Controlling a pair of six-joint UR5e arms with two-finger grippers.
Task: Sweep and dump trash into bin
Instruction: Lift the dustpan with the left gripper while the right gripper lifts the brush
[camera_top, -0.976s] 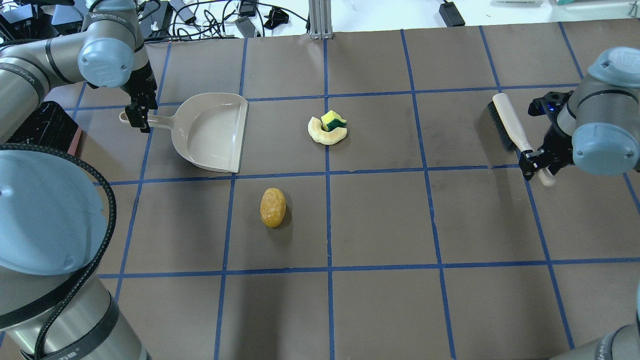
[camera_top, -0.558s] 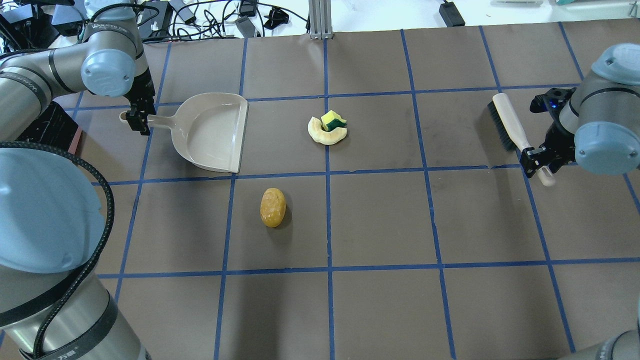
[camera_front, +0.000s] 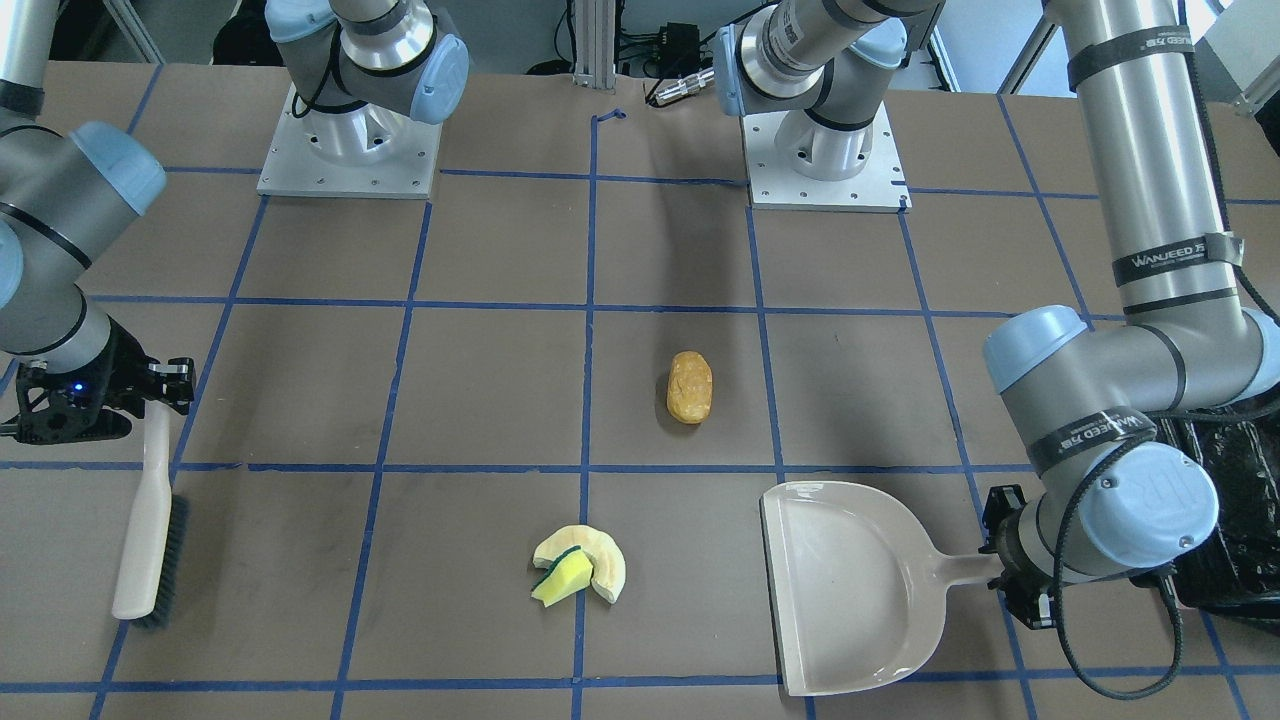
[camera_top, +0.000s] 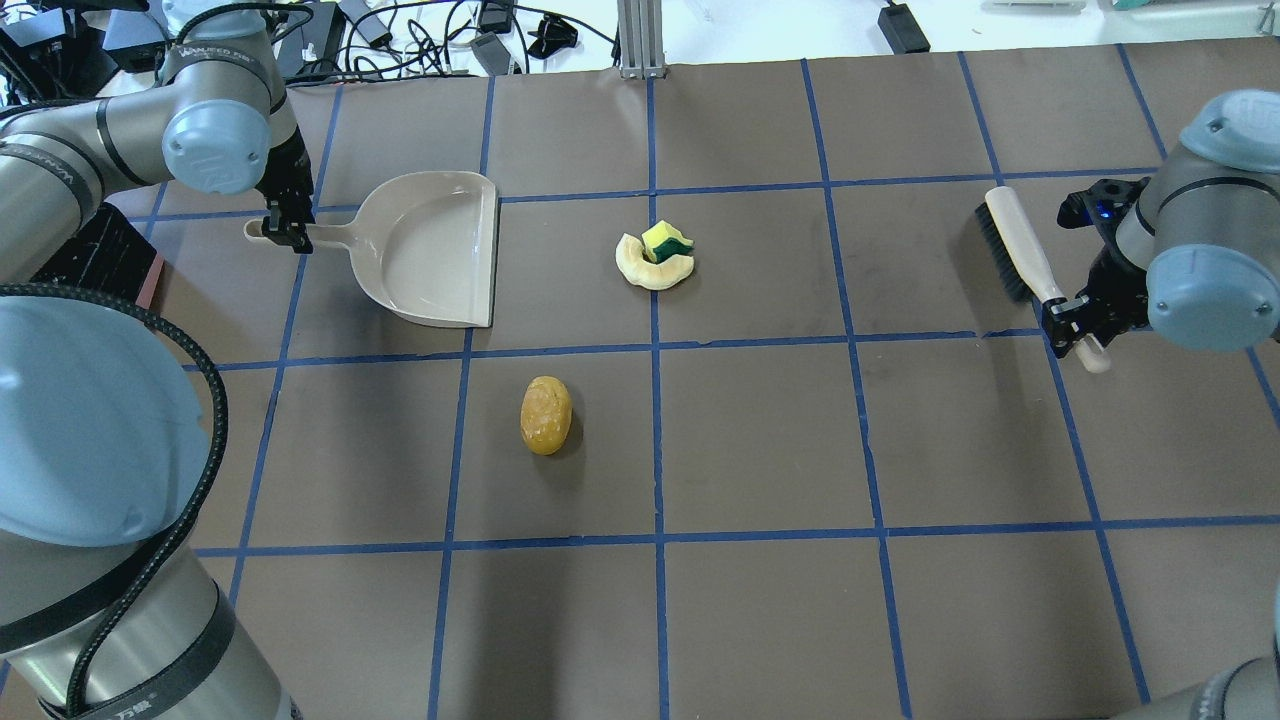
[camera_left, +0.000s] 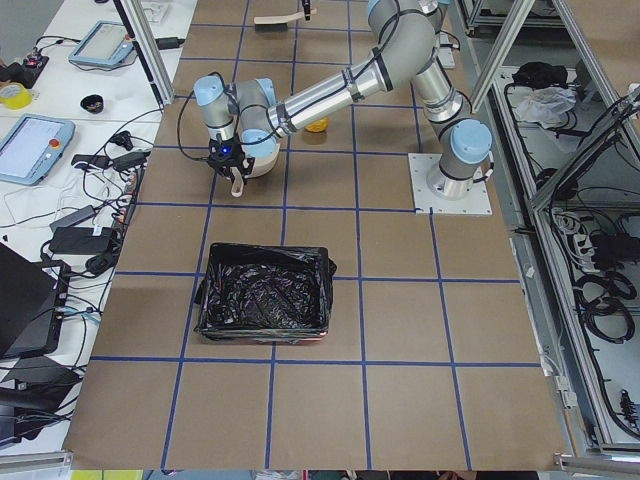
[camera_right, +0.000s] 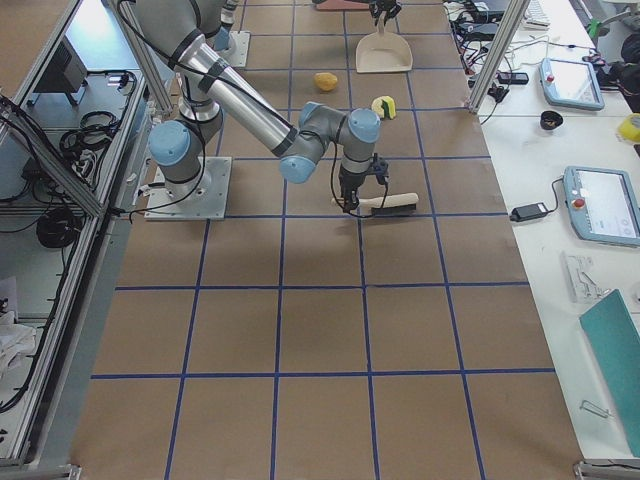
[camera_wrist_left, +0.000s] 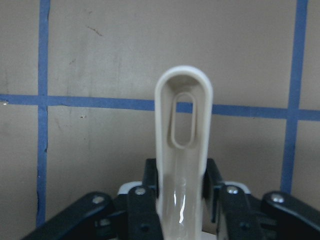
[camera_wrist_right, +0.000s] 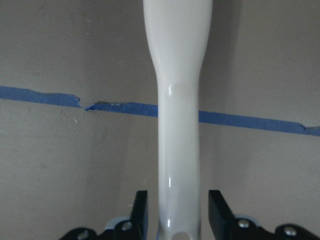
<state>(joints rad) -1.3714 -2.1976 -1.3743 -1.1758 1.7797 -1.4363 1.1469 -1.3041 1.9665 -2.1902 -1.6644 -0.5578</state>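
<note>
Dustpan (camera_top: 430, 255) now squarer in left tool (camera_top: 285, 235) — rind (camera_top: 655, 268) well apart

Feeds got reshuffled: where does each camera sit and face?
Front-facing: across the table, facing the robot; both bases, left arm at image right.
Overhead: behind the shoulders, looking forward-down; both arms.
Exterior left: table's left end; bin nearest, left arm beyond.
Exterior right: right end; right arm nearest.
Left wrist: over the left gripper, shut on the dustpan handle.
Right wrist: right gripper open around the brush handle.
Shared: front-facing and overhead both show the lump and rind.
</note>
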